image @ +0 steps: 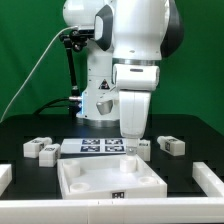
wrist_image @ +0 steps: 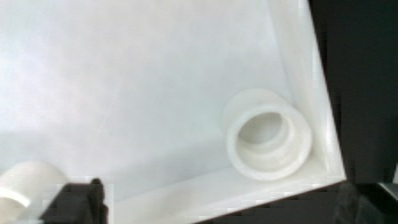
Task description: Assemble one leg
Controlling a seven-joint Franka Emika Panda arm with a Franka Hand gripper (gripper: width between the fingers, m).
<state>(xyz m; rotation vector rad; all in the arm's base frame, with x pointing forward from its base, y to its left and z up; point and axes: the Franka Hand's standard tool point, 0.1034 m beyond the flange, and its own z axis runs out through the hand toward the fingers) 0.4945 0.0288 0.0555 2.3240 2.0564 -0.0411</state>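
My gripper (image: 133,138) hangs over the far right corner of the large white tray (image: 75,183). In the wrist view the gripper (wrist_image: 226,208) is open and empty, its dark fingers (wrist_image: 75,203) standing far apart above the tray's flat floor (wrist_image: 125,90) and a round corner socket (wrist_image: 267,133). A small white leg (image: 144,147) with a tag lies just beside the gripper on the exterior view's right. Two more legs (image: 40,150) lie at the left and one (image: 170,145) at the right. A white rounded piece (wrist_image: 22,185) shows beside one finger; I cannot tell what it is.
The marker board (image: 100,147) lies behind the tray. White pieces sit at the table's left edge (image: 5,177) and right edge (image: 210,177). The arm's base and a black stand with cables (image: 72,70) are at the back.
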